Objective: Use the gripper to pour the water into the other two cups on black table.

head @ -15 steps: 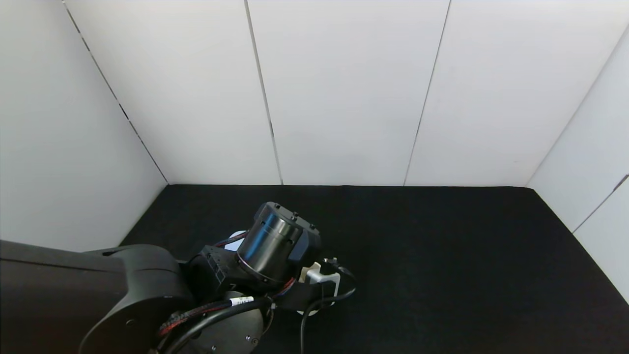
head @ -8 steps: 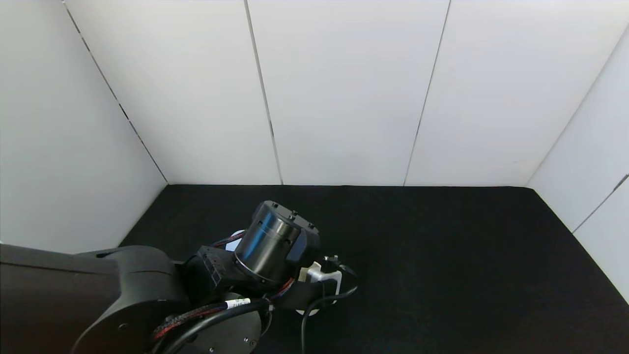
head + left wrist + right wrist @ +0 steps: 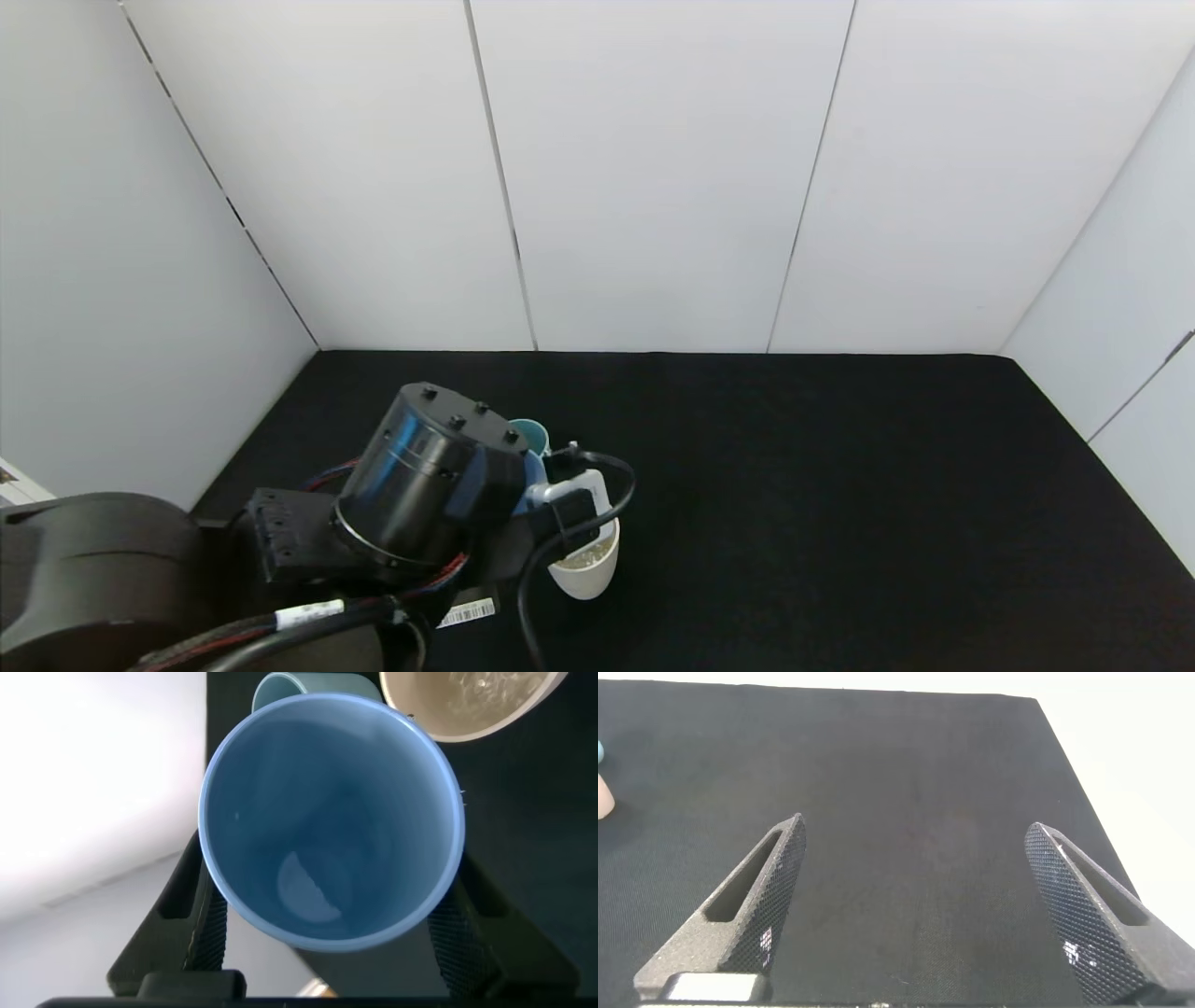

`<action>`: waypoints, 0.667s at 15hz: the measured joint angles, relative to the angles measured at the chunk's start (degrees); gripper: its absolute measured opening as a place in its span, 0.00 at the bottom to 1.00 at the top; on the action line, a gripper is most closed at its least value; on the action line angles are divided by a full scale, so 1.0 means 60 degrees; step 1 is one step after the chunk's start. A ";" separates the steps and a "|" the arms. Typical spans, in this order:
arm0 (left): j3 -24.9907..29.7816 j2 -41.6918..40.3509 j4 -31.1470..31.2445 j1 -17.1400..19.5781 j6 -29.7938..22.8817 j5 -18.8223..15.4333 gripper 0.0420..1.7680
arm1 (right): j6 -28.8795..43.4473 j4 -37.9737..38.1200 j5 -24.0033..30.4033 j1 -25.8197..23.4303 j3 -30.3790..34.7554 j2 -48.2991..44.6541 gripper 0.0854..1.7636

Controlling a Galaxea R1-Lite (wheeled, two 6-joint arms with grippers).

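My left gripper (image 3: 332, 859) is shut on a light blue tumbler (image 3: 332, 821), one black finger (image 3: 201, 933) on each side. The left wrist view looks straight into the tumbler's mouth, and only a pale patch shows at its bottom. The teal-green cup (image 3: 299, 686) and the cream-white cup (image 3: 467, 705) stand just beyond its rim. In the head view the left wrist (image 3: 425, 485) hangs over the black table (image 3: 840, 485). There the teal cup (image 3: 530, 434) is behind it and the cream cup (image 3: 586, 565), with something in it, is in front. My right gripper (image 3: 915, 826) is open over bare table.
White walls (image 3: 653, 187) close the table at the back and on both sides. Black cables (image 3: 560, 523) loop from the left wrist over the cream cup. The right wrist view shows the table's far edge (image 3: 1046, 728).
My left arm has swung left and its wrist has turned. The teal cup and the cream cup, hidden under the arm before, now show.
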 joint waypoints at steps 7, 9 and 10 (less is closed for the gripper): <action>0.0630 -0.1745 -0.0002 0.2733 -0.3111 -0.2521 0.68 | 0.0000 0.0000 -0.0004 0.0000 0.0000 0.0000 0.97; 0.0646 -0.2068 -0.0010 0.4088 -0.3684 -0.3919 0.68 | 0.0004 0.0000 -0.0004 0.0000 0.0000 0.0000 0.97; 0.0664 -0.2221 -0.0018 0.4712 -0.4145 -0.4830 0.68 | -0.0004 0.0000 -0.0004 0.0000 0.0000 0.0000 0.97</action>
